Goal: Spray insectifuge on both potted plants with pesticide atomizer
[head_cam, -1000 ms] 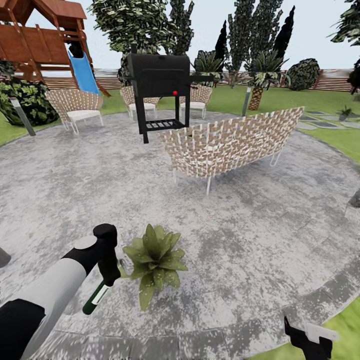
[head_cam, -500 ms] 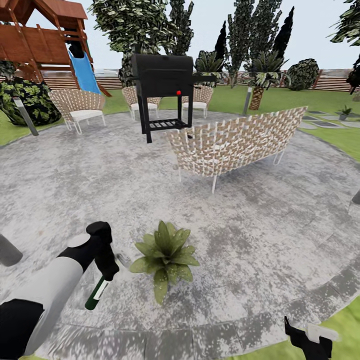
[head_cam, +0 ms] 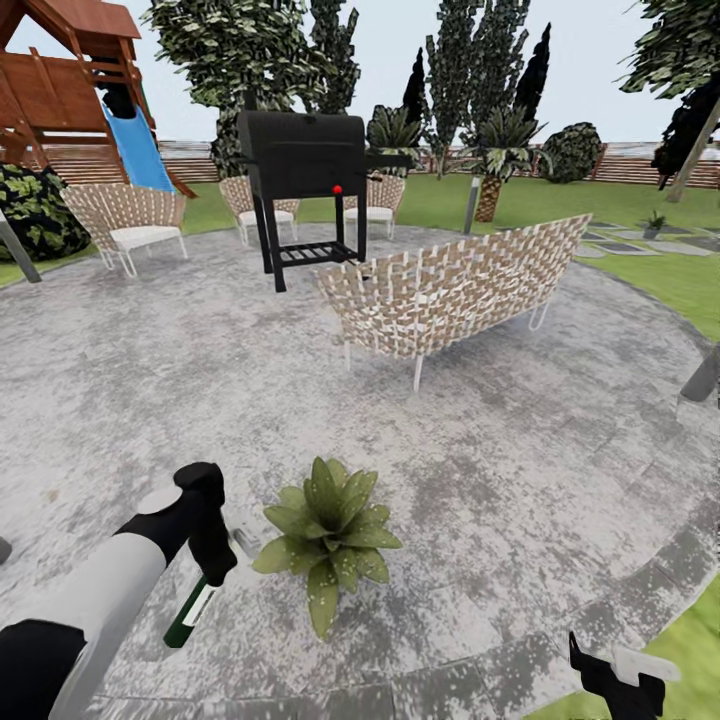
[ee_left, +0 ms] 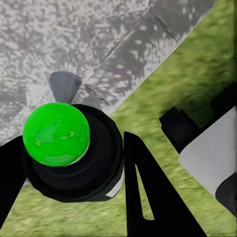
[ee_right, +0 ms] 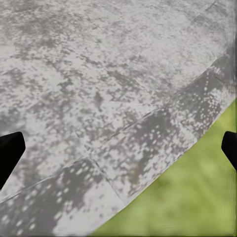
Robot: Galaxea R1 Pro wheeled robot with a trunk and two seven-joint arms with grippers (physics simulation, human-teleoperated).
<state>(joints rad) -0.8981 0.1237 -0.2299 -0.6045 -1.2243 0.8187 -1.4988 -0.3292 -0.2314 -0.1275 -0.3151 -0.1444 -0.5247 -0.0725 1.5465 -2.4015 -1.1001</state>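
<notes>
The round grey paved patio [head_cam: 520,470] takes up most of the head view, and it is bordered by green lawn [head_cam: 690,275] on the far side and at the near right corner. At the far left a wooden play structure [head_cam: 60,80] with a blue slide [head_cam: 140,150] is seen, and a brown slatted fence [head_cam: 640,170] is seen behind the trees. A woven bench [head_cam: 450,290] is placed near the middle of the patio, with a black grill [head_cam: 305,170] behind it and three woven chairs further back, one at the left [head_cam: 125,215] and two partly hidden by the grill.

One potted plant [head_cam: 325,530], a low rosette of pointed green leaves, is set on the paving close in front of the robot. Just beside it, at its left, the left gripper [head_cam: 215,560] is held above the patio. The pesticide atomizer [head_cam: 188,615] is clamped in this gripper and is tilted, its dark green end pointing down and away from the plant. In the left wrist view a bright green round cap [ee_left: 56,133] is seen end-on between the dark fingers [ee_left: 148,197].

The right gripper [ee_right: 118,148] is spread wide over the patio edge, with nothing between its fingertips.
</notes>
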